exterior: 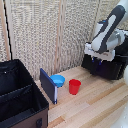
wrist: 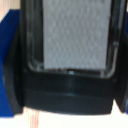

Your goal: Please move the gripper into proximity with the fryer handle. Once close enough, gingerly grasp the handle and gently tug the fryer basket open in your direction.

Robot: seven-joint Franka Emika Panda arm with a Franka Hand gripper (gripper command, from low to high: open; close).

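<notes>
Already the gripper [exterior: 99,61] hangs right at the front of the black fryer, which stands at the table's far edge toward the exterior view's right, so the approach is done. The wrist view shows the fryer basket [wrist: 70,92] filling the frame, a blue fingertip [wrist: 7,75] at the left edge; the fryer handle cannot be picked out. Whether the jaws have closed cannot be told. Grasping, if not done, and the pull remain.

Red cup [exterior: 74,86], blue bowl [exterior: 58,80], black case [exterior: 20,97]
</notes>
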